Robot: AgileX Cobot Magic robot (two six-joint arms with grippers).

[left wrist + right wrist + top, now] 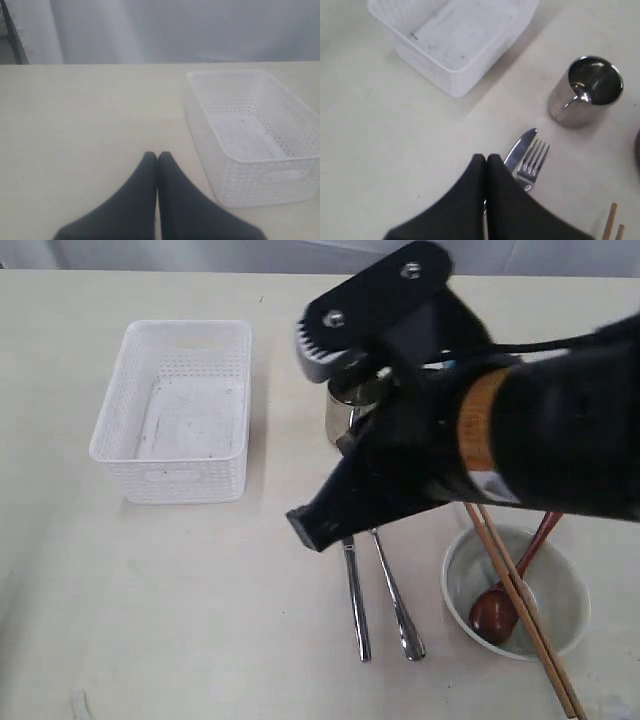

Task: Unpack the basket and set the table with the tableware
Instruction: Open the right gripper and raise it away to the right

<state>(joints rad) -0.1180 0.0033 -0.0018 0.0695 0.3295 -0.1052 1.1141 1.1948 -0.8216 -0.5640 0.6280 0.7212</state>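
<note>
Nearest: bowl [565,585] on table [150,620], spoon [492,614] in it, chopsticks [553,675] across it. Left of it, knife [520,145] and fork [534,160] side by side. Right gripper [486,157] pressed together, holding nothing, over them. Cup [585,92] upright behind. Basket [180,480] further left. Left gripper [158,155] pressed together too, above table near basket

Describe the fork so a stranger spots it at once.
Find the white basket, then the steel cup beside it. Near the cup lie a knife and a fork side by side; the fork is farther from the basket, with tines instead of a blade.
</note>
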